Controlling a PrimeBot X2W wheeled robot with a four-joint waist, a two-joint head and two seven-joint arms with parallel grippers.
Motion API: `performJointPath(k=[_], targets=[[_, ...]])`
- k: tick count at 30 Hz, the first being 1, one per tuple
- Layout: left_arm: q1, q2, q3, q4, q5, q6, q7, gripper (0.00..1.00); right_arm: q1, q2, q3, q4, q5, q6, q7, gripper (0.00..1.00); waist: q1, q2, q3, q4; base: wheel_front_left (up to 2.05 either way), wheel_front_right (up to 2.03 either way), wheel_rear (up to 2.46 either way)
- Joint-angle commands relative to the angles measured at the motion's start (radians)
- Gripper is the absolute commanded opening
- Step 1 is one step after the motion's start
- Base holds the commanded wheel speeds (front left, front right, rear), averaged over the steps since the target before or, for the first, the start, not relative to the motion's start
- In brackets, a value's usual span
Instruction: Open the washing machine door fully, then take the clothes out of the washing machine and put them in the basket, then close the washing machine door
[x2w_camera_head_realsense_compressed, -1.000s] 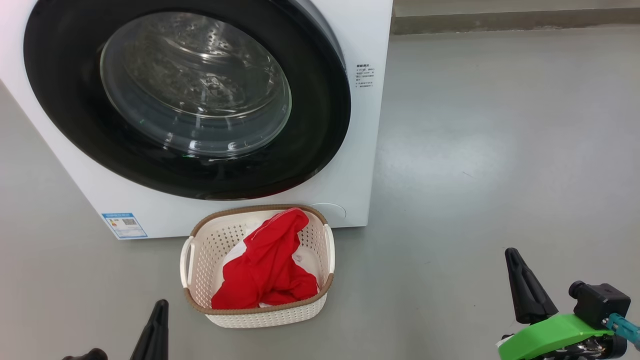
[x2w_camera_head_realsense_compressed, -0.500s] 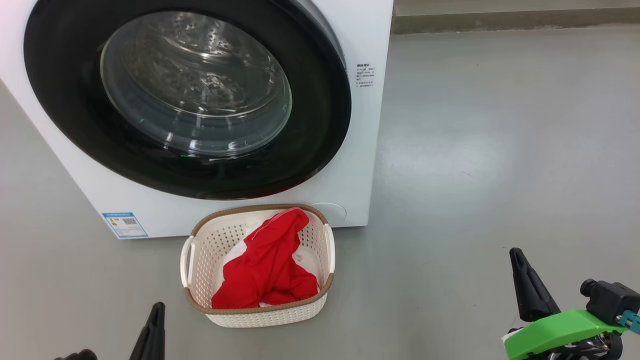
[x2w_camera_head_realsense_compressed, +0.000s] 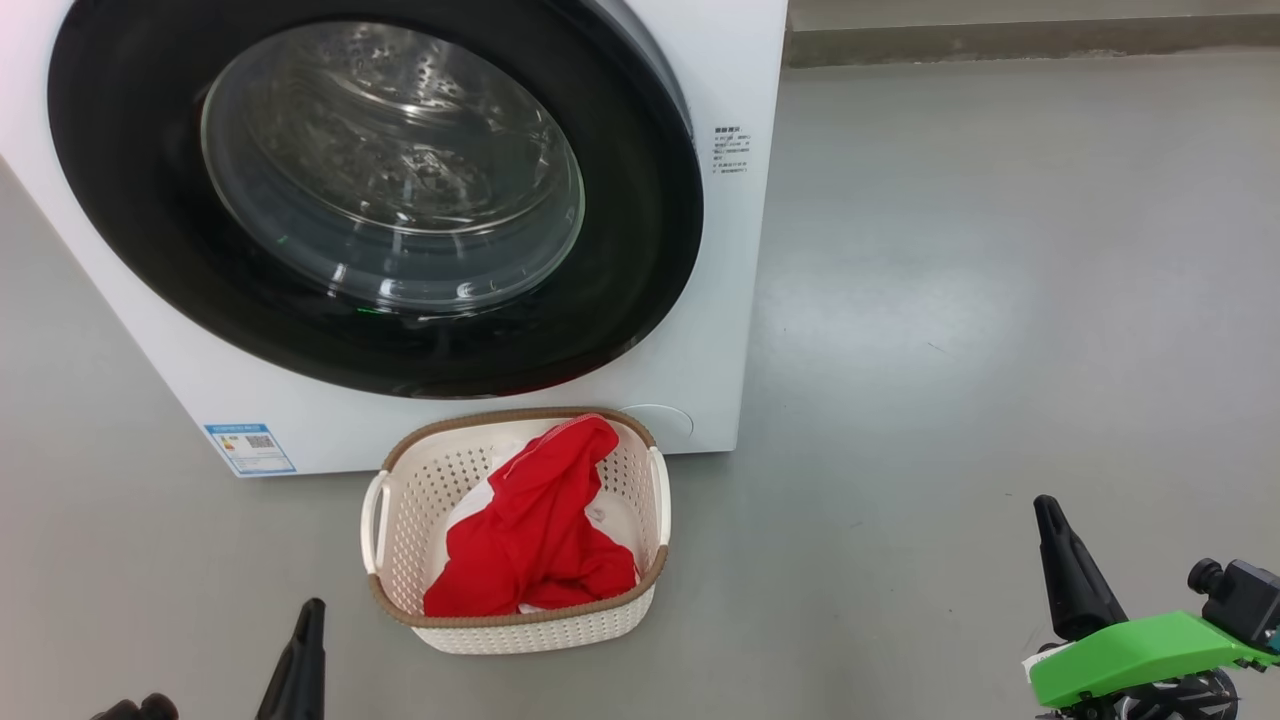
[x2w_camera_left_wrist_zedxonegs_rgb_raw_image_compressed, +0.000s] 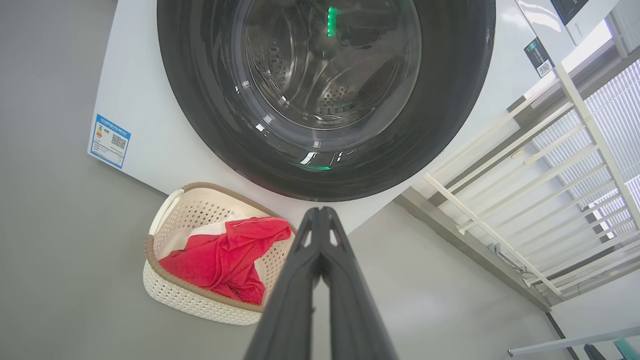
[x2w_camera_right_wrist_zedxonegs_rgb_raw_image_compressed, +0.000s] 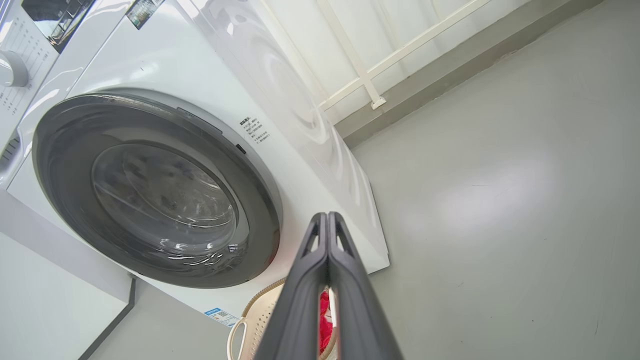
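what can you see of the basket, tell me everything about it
The basket is small, cream-white perforated plastic, a rounded rectangle with a brown woven-look rim and a white handle at each side. It stands upright on the grey floor, just in front of the washing machine; whether they touch is unclear. A crumpled red garment lies inside, with some white cloth under it.

washing machine door (x2w_camera_head_realsense_compressed: 375, 190) shut across opening, basket (x2w_camera_head_realsense_compressed: 530, 635) close below, open floor (x2w_camera_head_realsense_compressed: 950, 350) rightward
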Motion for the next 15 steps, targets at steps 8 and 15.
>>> performJointPath(k=[8, 15], targets=[[-0.064, 0.001, 0.028, -0.007, -0.103, -0.010, 0.027, 0.00, -0.058, -0.014, 0.001, -0.021, 0.112, 0.000, 0.026, 0.00, -0.0001, -0.0001, 0.001, 0.001, 0.00, 0.00, 0.00], [-0.075, -0.001, 0.035, 0.003, -0.178, -0.011, 0.046, 0.00, -0.063, -0.015, -0.002, -0.019, 0.193, 0.000, 0.047, 0.00, -0.0001, -0.0001, 0.001, 0.001, 0.00, 0.00, 0.00]])
